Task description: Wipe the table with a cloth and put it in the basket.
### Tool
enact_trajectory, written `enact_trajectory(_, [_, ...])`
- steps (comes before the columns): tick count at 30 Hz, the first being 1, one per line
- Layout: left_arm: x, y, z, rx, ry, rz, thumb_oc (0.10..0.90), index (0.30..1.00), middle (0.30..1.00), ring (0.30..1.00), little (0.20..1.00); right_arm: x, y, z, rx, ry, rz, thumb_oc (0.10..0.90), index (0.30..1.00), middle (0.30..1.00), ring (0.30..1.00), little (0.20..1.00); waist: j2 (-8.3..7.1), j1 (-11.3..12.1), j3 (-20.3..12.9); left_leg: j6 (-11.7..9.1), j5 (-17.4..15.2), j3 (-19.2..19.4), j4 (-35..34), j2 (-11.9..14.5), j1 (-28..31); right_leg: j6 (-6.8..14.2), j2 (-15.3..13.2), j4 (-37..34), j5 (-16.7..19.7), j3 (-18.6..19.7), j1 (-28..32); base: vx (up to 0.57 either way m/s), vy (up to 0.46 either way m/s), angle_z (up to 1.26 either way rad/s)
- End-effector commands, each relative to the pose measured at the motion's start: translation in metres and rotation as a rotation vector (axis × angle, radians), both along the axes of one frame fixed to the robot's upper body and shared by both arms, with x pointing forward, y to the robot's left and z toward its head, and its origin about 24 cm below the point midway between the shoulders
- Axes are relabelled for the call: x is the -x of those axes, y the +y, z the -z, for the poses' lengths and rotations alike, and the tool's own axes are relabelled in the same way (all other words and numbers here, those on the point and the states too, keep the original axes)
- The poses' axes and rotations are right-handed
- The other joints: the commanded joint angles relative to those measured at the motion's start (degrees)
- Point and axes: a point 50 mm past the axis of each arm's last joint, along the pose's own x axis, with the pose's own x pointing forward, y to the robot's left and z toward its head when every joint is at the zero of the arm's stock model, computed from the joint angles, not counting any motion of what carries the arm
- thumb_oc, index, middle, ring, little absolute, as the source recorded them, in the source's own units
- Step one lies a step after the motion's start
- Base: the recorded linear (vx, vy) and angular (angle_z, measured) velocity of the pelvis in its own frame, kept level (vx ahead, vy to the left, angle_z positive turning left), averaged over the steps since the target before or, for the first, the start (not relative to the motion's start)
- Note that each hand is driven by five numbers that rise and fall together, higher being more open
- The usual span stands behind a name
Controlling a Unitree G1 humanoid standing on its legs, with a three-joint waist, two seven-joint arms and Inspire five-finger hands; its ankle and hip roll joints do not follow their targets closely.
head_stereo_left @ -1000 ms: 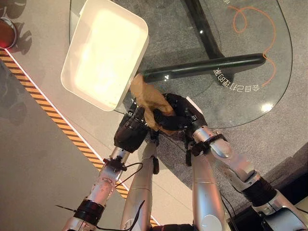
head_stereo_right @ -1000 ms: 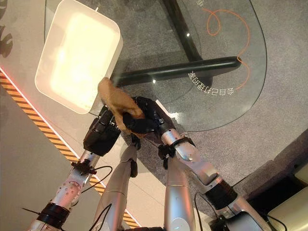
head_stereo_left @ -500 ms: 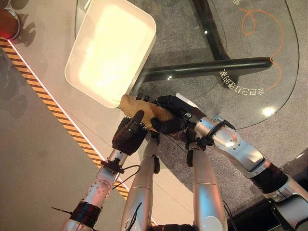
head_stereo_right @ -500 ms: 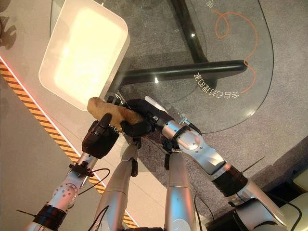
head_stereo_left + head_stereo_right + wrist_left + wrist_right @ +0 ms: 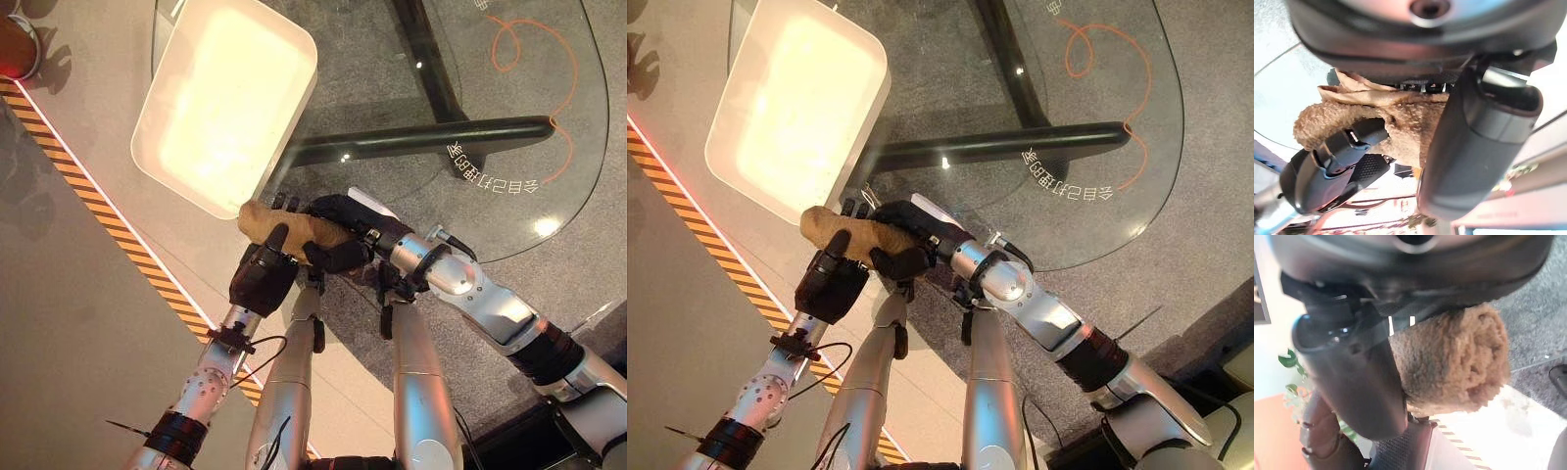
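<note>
Together — left robot hand (image 5: 263, 276) and right robot hand (image 5: 338, 235) clamped on rolled cloth (image 5: 284, 226) — beside basket (image 5: 227, 103).

A tan, fuzzy cloth (image 5: 284, 227) is seen bunched into a roll at frame centre, just below the white basket (image 5: 157, 162), which is set at the glass table's (image 5: 549, 211) upper-left edge

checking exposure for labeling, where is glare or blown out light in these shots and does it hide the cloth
Left eye view: the basket interior is washed out bright, and small highlights dot the glass table. The cloth stays readable between the left hand and right hand. Left wrist view: the background behind the cloth is overexposed; right wrist view: the cloth's texture is clear.
</note>
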Motion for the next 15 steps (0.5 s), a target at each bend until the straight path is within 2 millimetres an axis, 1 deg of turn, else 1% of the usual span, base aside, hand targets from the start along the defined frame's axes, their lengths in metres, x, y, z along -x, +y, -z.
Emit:
enact_trajectory(1, [-0.003,-0.025,-0.073,0.149,-0.366,0.103,0.8,0.9,0.9,0.9,0.9,0.033,0.037,0.014,0.082,0.033,-0.257,0.1,0.3,0.3,0.3,0.2,-0.59,0.71,-1.45,0.77,-5.3,0.72,7.09,-1.84,0.12,0.97,3.2,-10.81,7.92,5.43,1.27,0.0,0.0,0.0])
enact_trajectory(7, [-0.003,-0.013,-0.072,0.241,-0.376,0.033,0.8,0.9,0.9,0.9,0.9,0.031,0.033,0.011,0.064,0.024,-0.225,0.1,0.3,0.3,0.3,0.2,-0.92,0.94,-1.45,0.74,-5.39,0.71,6.68,-1.77,0.57,1.02,3.51,-10.8,7.8,5.55,1.6,0.0,0.0,0.0])
enact_trajectory(8, [-0.003,-0.013,-0.073,0.248,-0.379,0.027,0.698,0.813,0.813,0.813,0.798,0.031,0.033,0.01,0.06,0.022,-0.22,0.1,0.3,0.3,0.3,0.2,-1.04,0.93,-1.45,0.74,-5.42,0.69,6.67,-1.77,0.59,1.03,3.56,-10.86,7.83,5.58,1.63,0.0,0.0,0.0])
enact_trajectory(10, [-0.003,-0.012,-0.074,0.255,-0.38,0.02,0.289,0.462,0.462,0.462,0.389,0.03,0.032,0.009,0.053,0.022,-0.215,0.1,0.3,0.3,0.3,0.2,-1.23,0.96,-1.45,0.71,-5.45,0.67,6.76,-1.74,0.6,1.02,3.58,-10.81,7.85,5.6,1.69,0.0,0.0,0.0])
enact_trajectory(11, [-0.003,-0.012,-0.075,0.255,-0.383,0.019,0.1,0.3,0.3,0.3,0.2,0.03,0.032,0.008,0.052,0.019,-0.212,0.1,0.3,0.3,0.3,0.2,-1.3,0.97,-1.45,0.72,-5.41,0.69,6.79,-1.73,0.51,0.99,3.61,-10.76,7.86,5.61,1.62,0.0,0.0,0.0])
enact_trajectory(15, [-0.003,-0.01,-0.075,0.279,-0.378,0.014,0.1,0.3,0.3,0.3,0.2,0.029,0.03,0.006,0.034,0.023,-0.213,0.1,0.3,0.3,0.3,0.2,-1.51,0.99,-1.45,0.7,-5.45,0.57,6.69,-1.8,0.71,1.01,3.8,-10.76,7.88,5.73,1.79,0.0,0.0,0.0])
